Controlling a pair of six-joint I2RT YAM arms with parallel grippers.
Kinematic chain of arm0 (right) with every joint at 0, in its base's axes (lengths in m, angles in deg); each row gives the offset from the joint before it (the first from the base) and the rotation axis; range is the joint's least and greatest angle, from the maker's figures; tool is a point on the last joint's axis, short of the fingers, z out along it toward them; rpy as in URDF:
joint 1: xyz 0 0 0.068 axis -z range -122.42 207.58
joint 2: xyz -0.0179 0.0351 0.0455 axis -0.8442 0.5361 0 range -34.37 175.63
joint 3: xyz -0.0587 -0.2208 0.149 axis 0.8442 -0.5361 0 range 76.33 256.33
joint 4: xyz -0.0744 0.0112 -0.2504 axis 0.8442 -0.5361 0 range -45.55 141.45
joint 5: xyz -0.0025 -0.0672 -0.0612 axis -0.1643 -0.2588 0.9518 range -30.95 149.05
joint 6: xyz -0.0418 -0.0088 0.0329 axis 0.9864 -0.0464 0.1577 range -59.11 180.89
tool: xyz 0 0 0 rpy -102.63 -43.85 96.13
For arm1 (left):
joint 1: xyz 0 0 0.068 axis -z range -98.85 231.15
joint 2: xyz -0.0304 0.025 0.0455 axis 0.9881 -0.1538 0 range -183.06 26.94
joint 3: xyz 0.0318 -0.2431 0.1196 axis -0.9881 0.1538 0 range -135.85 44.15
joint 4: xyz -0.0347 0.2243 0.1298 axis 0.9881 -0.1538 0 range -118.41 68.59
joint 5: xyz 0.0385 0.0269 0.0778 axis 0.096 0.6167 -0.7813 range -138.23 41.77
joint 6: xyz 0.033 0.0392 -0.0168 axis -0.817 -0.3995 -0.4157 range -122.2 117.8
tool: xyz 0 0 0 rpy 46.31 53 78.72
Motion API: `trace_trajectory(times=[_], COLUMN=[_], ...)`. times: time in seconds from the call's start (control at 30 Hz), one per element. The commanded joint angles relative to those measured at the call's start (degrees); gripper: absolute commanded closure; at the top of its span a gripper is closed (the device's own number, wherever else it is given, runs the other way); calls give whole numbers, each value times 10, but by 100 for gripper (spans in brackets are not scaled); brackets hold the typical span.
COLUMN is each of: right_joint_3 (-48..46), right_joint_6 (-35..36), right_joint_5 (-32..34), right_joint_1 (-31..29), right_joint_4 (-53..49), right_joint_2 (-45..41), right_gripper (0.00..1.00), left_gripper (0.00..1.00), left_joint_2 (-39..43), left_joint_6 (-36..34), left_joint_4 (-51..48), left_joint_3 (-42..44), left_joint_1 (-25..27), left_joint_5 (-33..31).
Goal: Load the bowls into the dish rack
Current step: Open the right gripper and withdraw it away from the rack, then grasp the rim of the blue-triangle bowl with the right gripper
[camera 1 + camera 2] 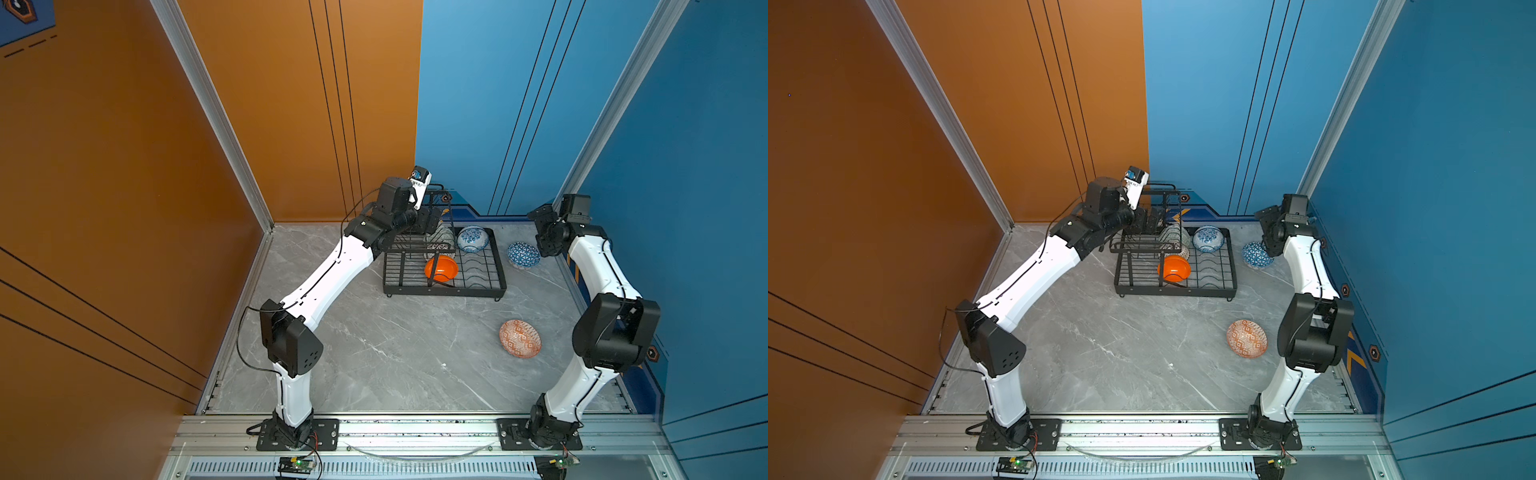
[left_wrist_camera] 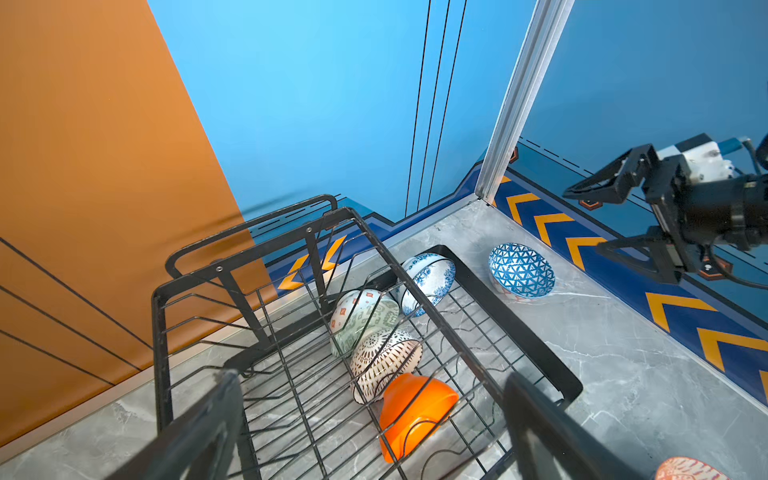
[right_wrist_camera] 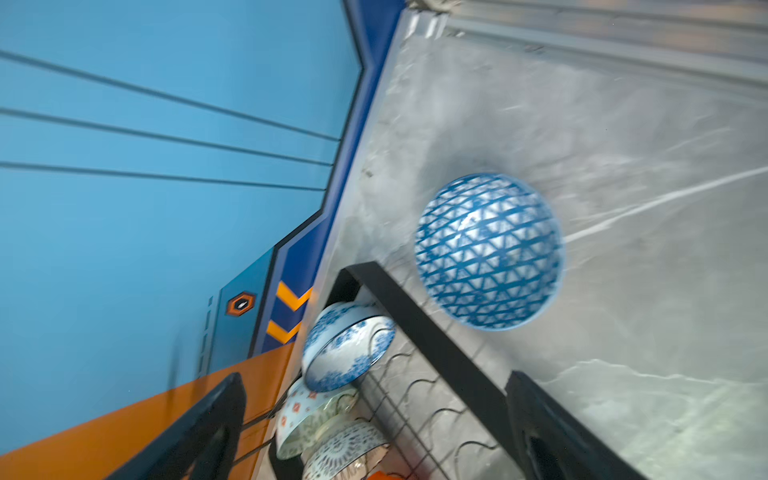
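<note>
One blue triangle-patterned round bowl point(image 1: 523, 255) sits on the grey marbled counter point(image 1: 395, 353), just beside the black wire dish rack point(image 1: 444, 291); it lies below and just ahead of the right end effector point(image 2: 581, 222), the nearer one; its jaws stand apart, empty.

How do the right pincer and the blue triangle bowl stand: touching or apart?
Apart. The left wrist view shows a gap between the right pincer and the blue triangle bowl.
</note>
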Motion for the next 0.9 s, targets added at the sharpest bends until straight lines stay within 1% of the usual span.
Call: trace_trajectory(times=[0.0, 0.1, 0.23, 0.57, 0.63, 0.67, 0.87], right_joint_3=[-20, -17, -4, 16, 25, 29, 42], right_joint_6=[58, 84, 93, 117, 120, 120, 130], right_joint_5=[8, 6, -19, -31, -39, -41, -36], right_joint_1=[13, 14, 14, 12, 11, 11, 13], right_joint_4=[-82, -96, -97, -97, -97, -97, -99], right_joint_2=[5, 30, 71, 137, 143, 162, 187], right_gripper=[4, 6, 10, 26, 28, 29, 33], left_gripper=[2, 2, 2, 2, 2, 2, 2], left_joint_2=[10, 14, 21, 45, 47, 48, 55], left_joint_6=[8, 12, 16, 12, 10, 9, 5], left_joint_4=[10, 12, 12, 10, 8, 7, 2], left_joint_3=[-9, -3, 6, 45, 46, 46, 52], left_joint_1=[4, 4, 4, 12, 13, 13, 15], left_joint_5=[8, 11, 21, 23, 22, 22, 14])
